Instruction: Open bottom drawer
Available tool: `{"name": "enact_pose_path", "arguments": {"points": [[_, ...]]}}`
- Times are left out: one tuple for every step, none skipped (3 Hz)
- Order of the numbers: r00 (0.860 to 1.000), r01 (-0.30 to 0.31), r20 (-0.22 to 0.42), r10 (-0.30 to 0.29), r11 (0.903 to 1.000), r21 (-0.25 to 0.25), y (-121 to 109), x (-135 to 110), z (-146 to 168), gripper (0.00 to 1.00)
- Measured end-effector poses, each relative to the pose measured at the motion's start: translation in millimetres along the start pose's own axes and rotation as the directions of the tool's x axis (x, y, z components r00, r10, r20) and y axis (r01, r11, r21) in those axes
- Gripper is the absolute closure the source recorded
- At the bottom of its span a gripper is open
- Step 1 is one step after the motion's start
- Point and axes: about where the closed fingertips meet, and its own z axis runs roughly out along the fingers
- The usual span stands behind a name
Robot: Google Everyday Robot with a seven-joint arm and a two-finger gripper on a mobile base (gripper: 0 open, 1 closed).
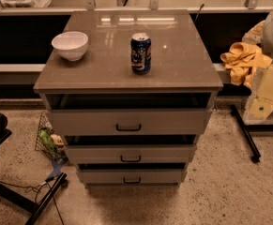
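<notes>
Camera view: btm drawer (131, 176) faces cam, long axis L-R; jaws right, state unclear.

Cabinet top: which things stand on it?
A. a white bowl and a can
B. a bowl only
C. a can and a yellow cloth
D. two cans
A: on the cabinet top a white bowl stands at the left and a can near the middle; the gripper is at the right edge of the view, apart from both.
</notes>
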Motion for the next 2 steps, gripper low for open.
{"name": "enact_pose_path", "arguments": {"points": [[1.000,0.000,0.000,0.000,1.0000,0.000,0.0,0.0,0.0,0.00],[0.997,-0.028,0.075,0.026,0.9994,0.020,-7.1,1.2,7.0,0.00]]}}
